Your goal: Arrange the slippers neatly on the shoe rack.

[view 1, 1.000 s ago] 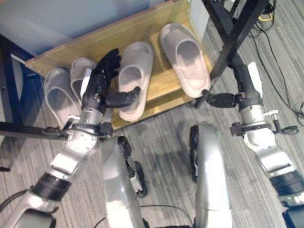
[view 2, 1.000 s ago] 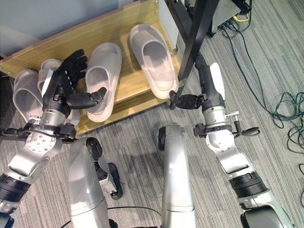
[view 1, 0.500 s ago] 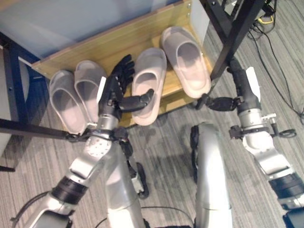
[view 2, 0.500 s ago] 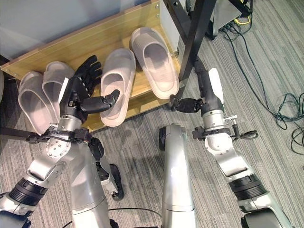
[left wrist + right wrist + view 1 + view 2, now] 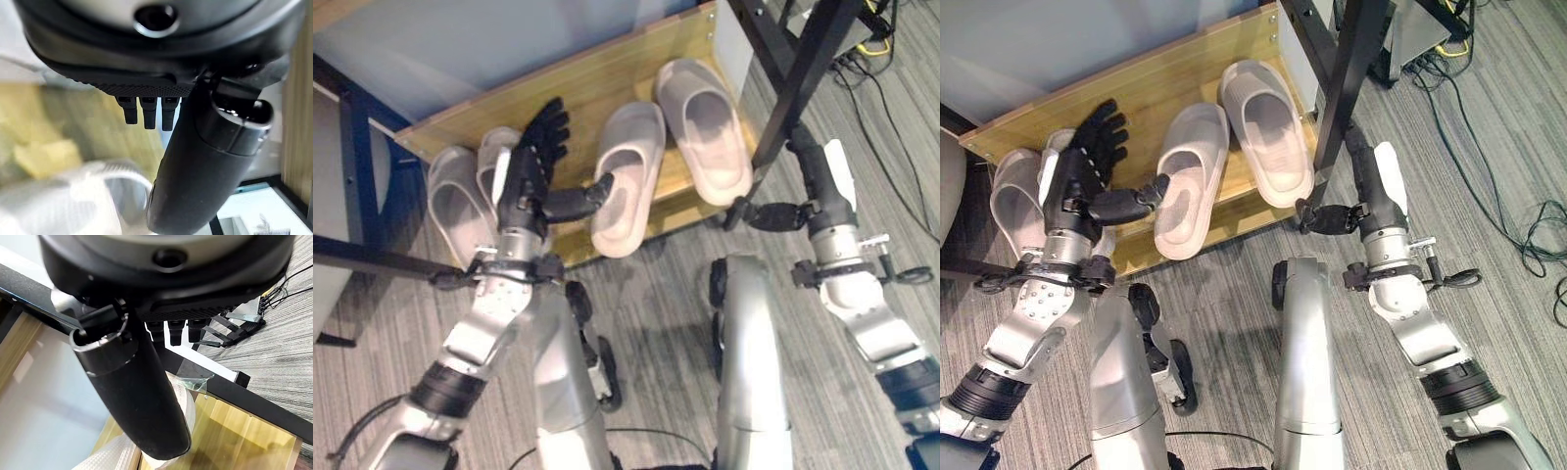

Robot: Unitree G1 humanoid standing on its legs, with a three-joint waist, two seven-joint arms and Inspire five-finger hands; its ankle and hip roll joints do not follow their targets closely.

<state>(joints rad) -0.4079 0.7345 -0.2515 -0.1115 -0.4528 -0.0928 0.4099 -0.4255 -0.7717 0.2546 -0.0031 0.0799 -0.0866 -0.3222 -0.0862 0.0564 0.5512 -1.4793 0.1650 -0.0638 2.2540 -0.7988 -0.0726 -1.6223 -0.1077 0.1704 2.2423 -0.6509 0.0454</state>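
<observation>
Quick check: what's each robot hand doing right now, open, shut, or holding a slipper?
Left robot hand: open, fingers straight over the shoe rack, thumb at the third slipper.
Right robot hand: open, holding nothing.

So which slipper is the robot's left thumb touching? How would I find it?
Find the wooden shoe rack against the wall. Four pale slippers lie on it. The third slipper from the robot's left is tilted, its heel hanging over the front edge, with the open left hand beside it.
</observation>
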